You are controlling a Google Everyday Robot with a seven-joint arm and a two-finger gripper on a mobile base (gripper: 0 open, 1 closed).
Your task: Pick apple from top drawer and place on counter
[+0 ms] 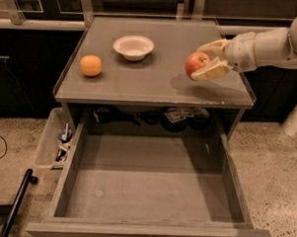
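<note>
Your end effector (200,62) is clenched on the apple (195,64), w/ the fruit hanging over the right side of the desk (150,83). There's a shadow beneath it, so prob. not touching. Go straight down, slow, til it sits flat, then let go. Drop it early & it'll likely roll off the front edge into the open top drawer (150,185). Bowl (134,46) & orange (91,65) sit well apart, no issue.
</note>
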